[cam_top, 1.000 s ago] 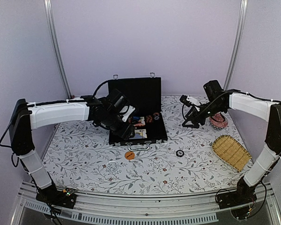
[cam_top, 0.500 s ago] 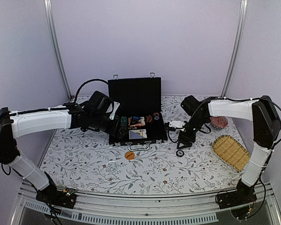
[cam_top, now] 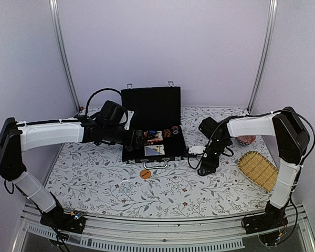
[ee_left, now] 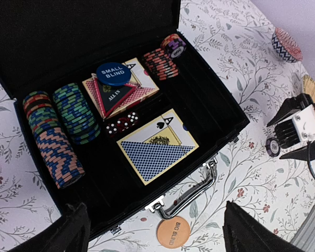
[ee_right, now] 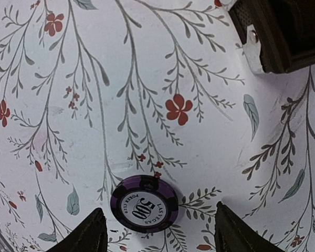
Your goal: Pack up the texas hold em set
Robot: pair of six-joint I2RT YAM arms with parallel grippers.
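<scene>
One purple chip (ee_right: 144, 203): lettering legible right-wrist only.

Top view: right gripper (cam_top: 202, 168) blocks the purple chip (ee_right: 143, 203); case (cam_top: 152, 107) contents too small to sort. Left wrist: case lid cropped at top edge, basket (ee_left: 310, 86) cropped at right.

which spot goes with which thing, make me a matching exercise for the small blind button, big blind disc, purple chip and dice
1 small blind button
2 big blind disc
3 purple chip
4 red dice

a on the tablecloth under the right gripper
b in the case beside the blue-backed deck
c on the tablecloth by the case handle
d in the case on the red-backed cards

Pairs: 1-d, 2-c, 3-a, 4-b
</scene>
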